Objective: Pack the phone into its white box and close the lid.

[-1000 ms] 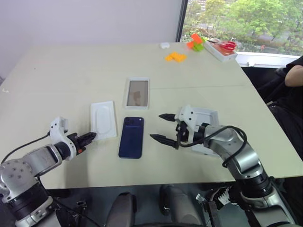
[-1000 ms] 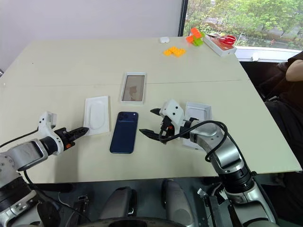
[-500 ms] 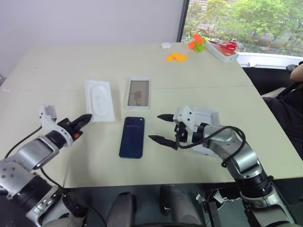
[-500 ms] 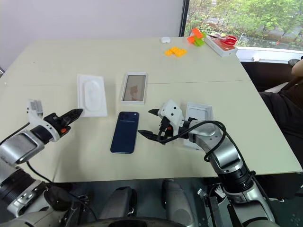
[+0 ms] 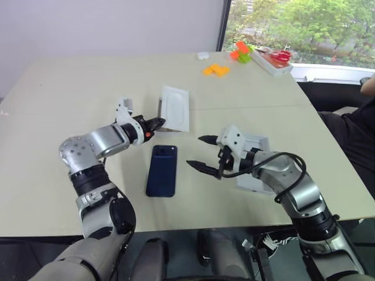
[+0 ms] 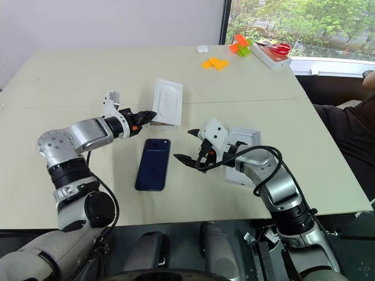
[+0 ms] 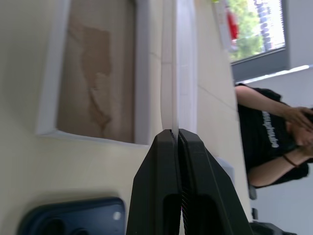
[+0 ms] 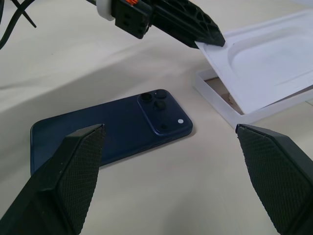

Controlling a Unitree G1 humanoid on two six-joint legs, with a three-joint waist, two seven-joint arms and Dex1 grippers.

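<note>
The dark navy phone lies flat, back up, at the table's middle, its camera cluster at the far end. My left gripper is shut on the near edge of a thin white panel with an oval recess. It holds the panel tilted over the white box, a shallow tray with a brownish floor just beyond the phone. My right gripper stands open right of the phone, with nothing between its fingers. The upturned white lid lies partly under my right forearm.
Orange blocks, green and orange blocks and a white tray with red scissors sit at the far right of the table. A person sits beyond the table's right edge.
My left gripper has taken the white panel off the table left of the phone and carried it right and farther away, over the white box. The right arm has stayed put.
</note>
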